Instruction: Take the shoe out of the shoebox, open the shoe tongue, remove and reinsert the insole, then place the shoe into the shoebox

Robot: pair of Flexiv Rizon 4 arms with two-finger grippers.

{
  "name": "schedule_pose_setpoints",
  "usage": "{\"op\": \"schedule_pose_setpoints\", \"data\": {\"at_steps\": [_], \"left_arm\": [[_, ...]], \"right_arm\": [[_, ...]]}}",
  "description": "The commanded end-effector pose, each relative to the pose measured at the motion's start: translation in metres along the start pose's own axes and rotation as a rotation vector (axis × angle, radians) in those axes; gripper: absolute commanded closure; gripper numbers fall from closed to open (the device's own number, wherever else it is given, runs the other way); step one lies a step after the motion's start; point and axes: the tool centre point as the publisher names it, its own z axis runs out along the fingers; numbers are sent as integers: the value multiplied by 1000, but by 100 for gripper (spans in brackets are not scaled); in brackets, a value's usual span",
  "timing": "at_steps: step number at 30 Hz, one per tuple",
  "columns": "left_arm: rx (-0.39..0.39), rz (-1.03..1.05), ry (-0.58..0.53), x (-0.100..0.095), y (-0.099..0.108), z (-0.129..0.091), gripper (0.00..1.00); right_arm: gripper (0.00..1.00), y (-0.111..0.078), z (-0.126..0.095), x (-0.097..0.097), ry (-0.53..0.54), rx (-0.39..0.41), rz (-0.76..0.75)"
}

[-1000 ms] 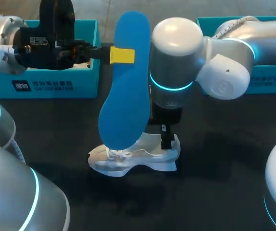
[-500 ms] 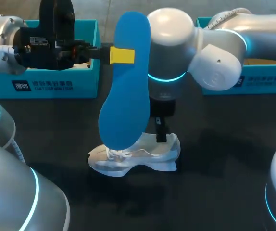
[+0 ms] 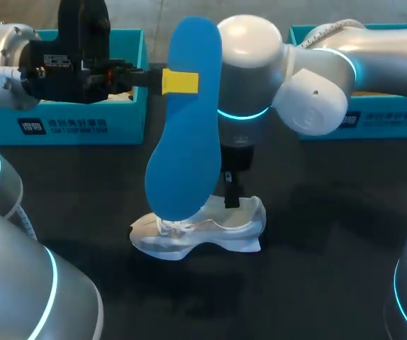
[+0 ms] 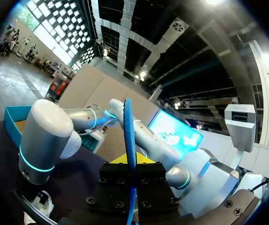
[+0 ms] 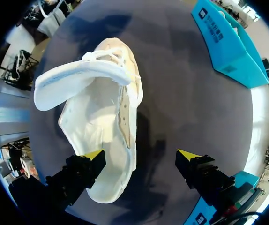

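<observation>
the insole-out half of the job looks done, and the step in hand is getting it back in. the left gripper (image 3: 182, 81) is closed on the flat blue foam insole (image 3: 186, 120), pinching it near the upper part of one long edge. it holds the insole upright in the air, lower end hanging well above the shoe. in the left wrist view the insole (image 4: 129, 136) shows edge-on, rising straight out from between the gripper's black finger blocks.

the low white fabric sports shoe (image 3: 218, 230) stands on its sole on the dark worktop (image 3: 317, 248), in front of the two open teal cardboard shoeboxes (image 3: 83, 124) at the back and well apart from both. the right gripper (image 3: 230, 195) hangs directly over the heel end. in the right wrist view its fingers are spread wide (image 5: 141, 157): one yellow tip sits over the heel edge of the shoe (image 5: 101, 117), the other over bare worktop beside it, so it grips nothing. the mouth of the shoe lies open, with what looks like the tongue curled forward over the laces.

next, i judge, the right gripper should close on the heel collar to steady the shoe. then the left arm should tip the insole and feed its lower end into the opening towards the toe. the insole is long and bendy, so it may buckle against the collar or push the light shoe along unless the heel is held firm.
</observation>
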Motion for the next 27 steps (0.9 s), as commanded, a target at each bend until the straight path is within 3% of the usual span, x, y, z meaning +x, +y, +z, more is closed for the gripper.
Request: {"op": "schedule_pose_setpoints", "data": {"at_steps": [1, 23, 25, 27], "left_arm": [[0, 0, 1, 0, 1, 1, 100], [0, 0, 1, 0, 1, 1, 100], [0, 0, 1, 0, 1, 1, 100], [0, 0, 1, 0, 1, 1, 100]], "right_arm": [[0, 5, 11, -3, 9, 1, -2], [2, 17, 43, -7, 51, 60, -12], [50, 17, 45, -7, 53, 59, -10], [75, 17, 45, -7, 54, 59, -9]]}}
